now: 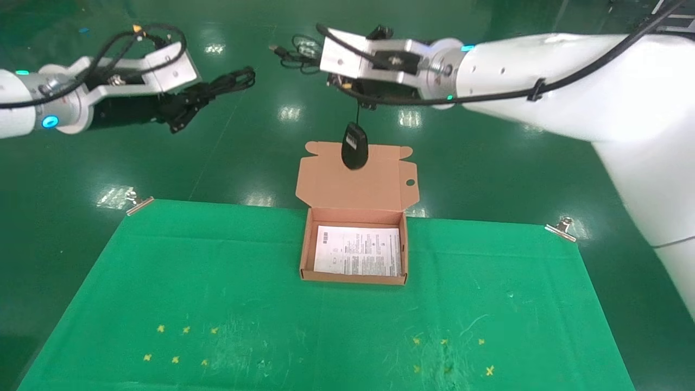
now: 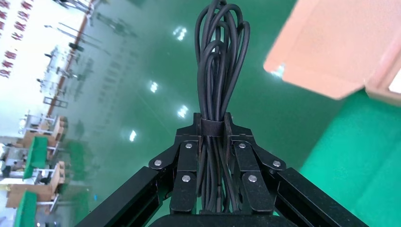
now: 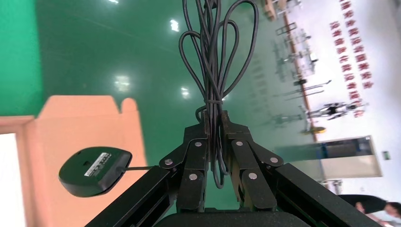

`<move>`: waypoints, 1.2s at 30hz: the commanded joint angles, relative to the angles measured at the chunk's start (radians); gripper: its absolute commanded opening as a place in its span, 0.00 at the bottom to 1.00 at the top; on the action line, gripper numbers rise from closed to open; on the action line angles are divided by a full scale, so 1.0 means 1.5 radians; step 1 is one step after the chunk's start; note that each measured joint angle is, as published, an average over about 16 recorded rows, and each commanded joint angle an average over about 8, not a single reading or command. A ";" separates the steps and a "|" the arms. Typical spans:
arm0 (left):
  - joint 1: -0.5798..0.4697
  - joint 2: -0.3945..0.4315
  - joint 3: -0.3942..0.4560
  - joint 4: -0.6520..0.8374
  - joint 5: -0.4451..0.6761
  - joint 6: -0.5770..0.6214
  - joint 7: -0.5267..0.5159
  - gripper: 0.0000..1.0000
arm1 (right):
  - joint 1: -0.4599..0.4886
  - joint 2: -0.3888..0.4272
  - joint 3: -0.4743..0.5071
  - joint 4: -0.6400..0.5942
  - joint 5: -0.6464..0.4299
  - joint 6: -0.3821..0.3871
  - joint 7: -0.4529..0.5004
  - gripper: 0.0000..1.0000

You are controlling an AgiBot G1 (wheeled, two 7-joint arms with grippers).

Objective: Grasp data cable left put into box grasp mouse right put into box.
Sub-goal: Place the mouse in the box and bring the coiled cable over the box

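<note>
Open box point(image 1: 355, 247) on tabletop point(image 1: 217, 304); left gripper point(image 2: 215, 126) jaws clamp data cable point(image 2: 220, 61); right gripper point(image 3: 213, 124) jaws pinch the cord, mouse point(image 1: 354, 145) dangling.

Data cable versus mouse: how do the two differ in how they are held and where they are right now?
The data cable is clamped at its strap by the left gripper, off to the left of the box; the mouse dangles by its cord from the right gripper, in front of the open lid. The data cable juts out as a stiff bundle; the mouse hangs free, label outward. Both are black, off the table, not yet in the box.
</note>
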 commanded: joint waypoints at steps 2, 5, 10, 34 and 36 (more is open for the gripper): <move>0.004 -0.001 0.007 0.007 0.016 0.003 -0.006 0.00 | -0.009 -0.007 -0.006 -0.014 0.006 0.000 -0.004 0.00; 0.009 -0.004 0.014 0.008 0.036 0.006 -0.020 0.00 | -0.019 -0.013 -0.016 -0.028 0.016 0.001 -0.008 0.00; 0.019 -0.013 0.024 -0.001 0.070 0.014 -0.051 0.00 | -0.035 -0.021 -0.042 -0.047 0.043 0.008 -0.011 0.00; 0.036 -0.029 0.032 -0.057 0.123 0.032 -0.124 0.00 | -0.089 -0.030 -0.240 -0.106 0.245 0.104 0.070 0.00; 0.037 -0.029 0.032 -0.058 0.124 0.032 -0.126 0.00 | -0.094 -0.030 -0.254 -0.124 0.261 0.111 0.082 0.00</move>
